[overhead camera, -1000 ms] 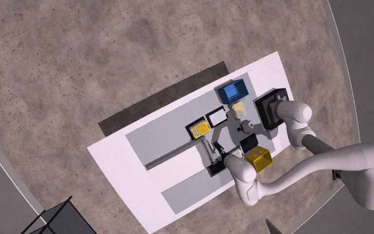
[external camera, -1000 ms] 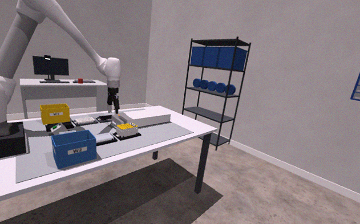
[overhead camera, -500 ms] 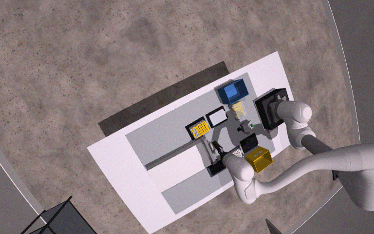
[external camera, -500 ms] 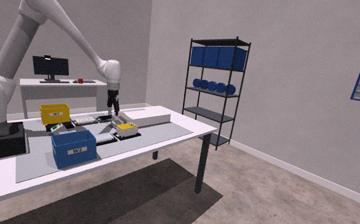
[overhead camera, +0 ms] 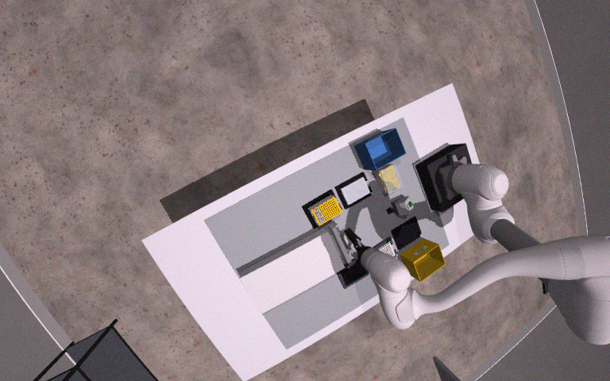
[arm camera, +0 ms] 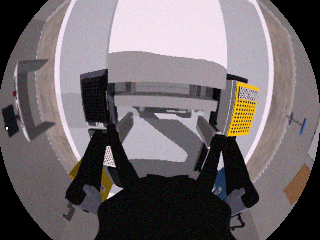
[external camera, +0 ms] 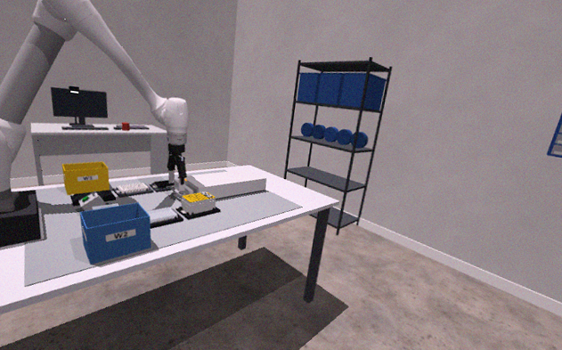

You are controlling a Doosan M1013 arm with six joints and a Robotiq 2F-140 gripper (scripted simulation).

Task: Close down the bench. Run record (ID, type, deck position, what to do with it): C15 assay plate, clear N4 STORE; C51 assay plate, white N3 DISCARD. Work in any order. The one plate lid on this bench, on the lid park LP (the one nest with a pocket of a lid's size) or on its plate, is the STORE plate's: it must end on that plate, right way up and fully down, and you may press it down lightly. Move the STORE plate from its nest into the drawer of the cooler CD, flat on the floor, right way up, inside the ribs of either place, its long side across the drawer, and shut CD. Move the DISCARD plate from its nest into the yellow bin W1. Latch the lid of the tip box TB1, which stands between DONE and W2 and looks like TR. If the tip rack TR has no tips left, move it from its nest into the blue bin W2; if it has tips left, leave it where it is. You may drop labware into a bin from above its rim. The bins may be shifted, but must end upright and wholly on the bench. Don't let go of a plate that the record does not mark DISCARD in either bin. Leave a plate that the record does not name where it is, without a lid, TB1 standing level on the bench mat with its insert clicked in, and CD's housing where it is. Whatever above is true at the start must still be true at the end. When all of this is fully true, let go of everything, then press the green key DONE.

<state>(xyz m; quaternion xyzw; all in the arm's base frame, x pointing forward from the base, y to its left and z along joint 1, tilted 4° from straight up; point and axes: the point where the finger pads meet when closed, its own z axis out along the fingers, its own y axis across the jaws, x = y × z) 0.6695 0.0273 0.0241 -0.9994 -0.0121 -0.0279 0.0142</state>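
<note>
Cooler CD's drawer [arm camera: 160, 135] is showing a pale grey, bare floor, lying pulled out beneath the released, empty-handed end effector [arm camera: 160, 194].

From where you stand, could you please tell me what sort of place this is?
It looks like a small lab workroom. A white robot arm stands at a bench carrying plates, a tip rack and marked yellow and blue bins; a shelf rack and a computer desk line the walls.
</note>
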